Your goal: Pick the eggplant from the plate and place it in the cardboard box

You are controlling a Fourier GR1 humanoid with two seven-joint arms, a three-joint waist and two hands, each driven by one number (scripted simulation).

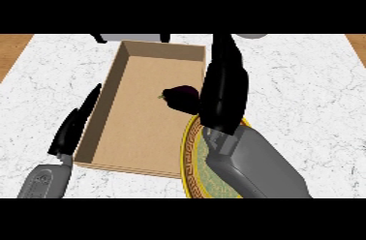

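Cardboard box (143, 127), centre-left: matt brown board, plain and smooth inside. Counter (300, 89): white marble-look top with fine grey veins; wood-toned strips at the upper corners. Eggplant (183, 98), mid-frame: dark purple, smooth skin, faint sheen. Plate (191, 157), lower centre: yellow patterned rim, green centre. Both hands, left (71, 130) and right (225, 89): glossy black. Forearms (261, 169): smooth grey, dull sheen.
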